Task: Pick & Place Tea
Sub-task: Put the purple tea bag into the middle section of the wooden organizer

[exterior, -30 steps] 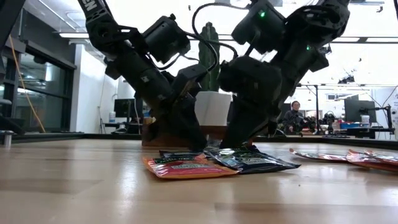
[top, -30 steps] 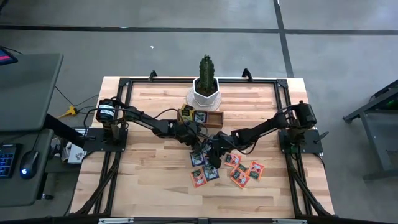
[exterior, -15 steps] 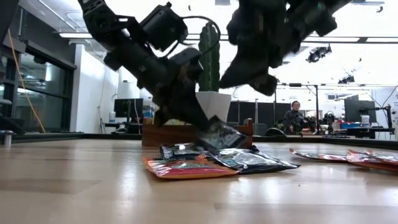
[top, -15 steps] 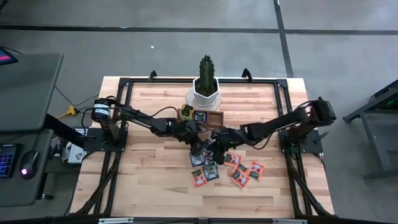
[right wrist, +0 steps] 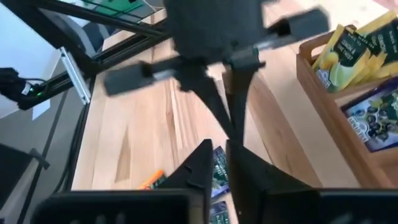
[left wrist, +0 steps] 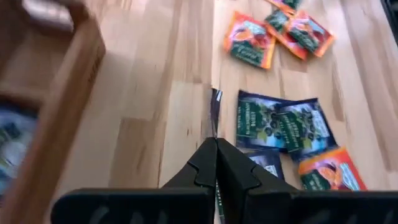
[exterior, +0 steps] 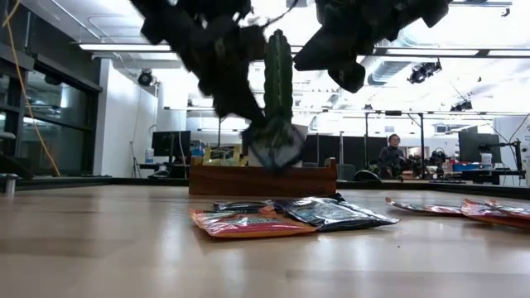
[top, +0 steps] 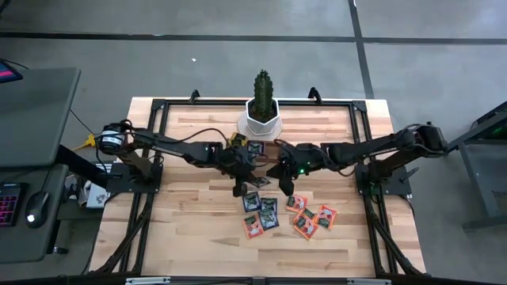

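On a pale wooden desk point(top: 190, 229), the left claw point(exterior: 267, 132) hangs clamped on one dark tea sachet point(exterior: 277, 147), edge-down, the wooden tray point(exterior: 263, 179) at its twelve o'clock. The right claw point(right wrist: 219, 155), slightly parted and empty, hovers beside it; loose sachets point(top: 289, 215) lie below.

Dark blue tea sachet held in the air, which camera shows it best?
Low view: the dark blue sachet hangs face-on from the shut left gripper. Both wrist views see only its edge; high view, a speck.
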